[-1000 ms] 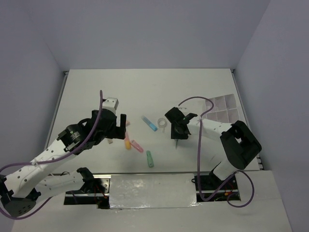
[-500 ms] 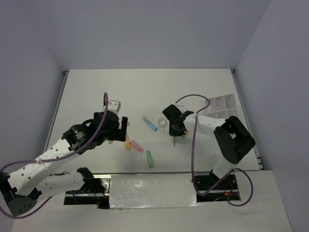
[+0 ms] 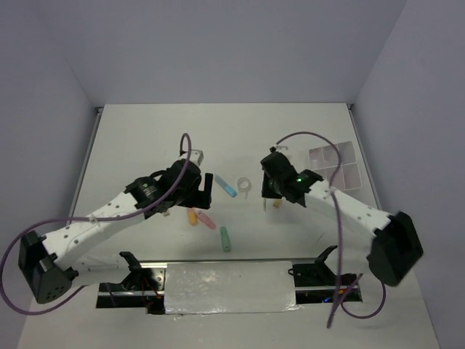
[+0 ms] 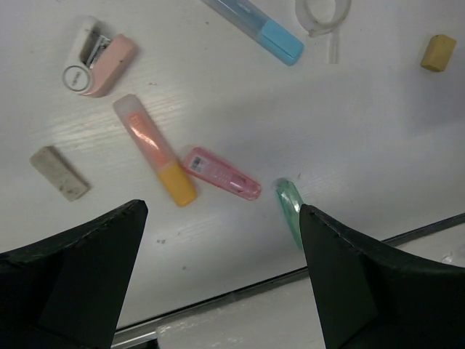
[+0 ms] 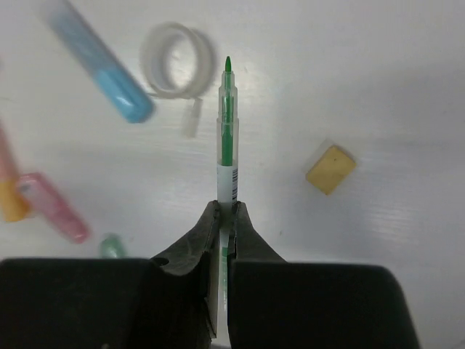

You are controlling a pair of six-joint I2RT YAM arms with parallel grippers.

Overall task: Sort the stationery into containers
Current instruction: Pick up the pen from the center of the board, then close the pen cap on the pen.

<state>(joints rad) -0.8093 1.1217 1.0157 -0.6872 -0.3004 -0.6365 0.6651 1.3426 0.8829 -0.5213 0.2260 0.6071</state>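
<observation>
My right gripper (image 5: 227, 212) is shut on a thin green pen (image 5: 227, 131), held above the table, tip pointing away. It hangs near the tape ring (image 5: 176, 59) and a tan eraser (image 5: 330, 169). In the top view the right gripper (image 3: 270, 193) is left of the white divided tray (image 3: 334, 163). My left gripper (image 4: 221, 218) is open and empty, high above the pink marker (image 4: 220, 173), orange marker (image 4: 154, 149) and green marker (image 4: 289, 207). The left gripper (image 3: 205, 185) shows in the top view beside the blue marker (image 3: 225, 186).
A pink and white dispenser-like item (image 4: 98, 57) and a grey eraser (image 4: 59, 173) lie left of the markers. The table's near edge (image 4: 218, 294) runs just below the green marker. The tray sits at the table's right edge.
My left arm has swung right and forward over the markers, gripper open. My right arm has risen, still holding the green pen.
</observation>
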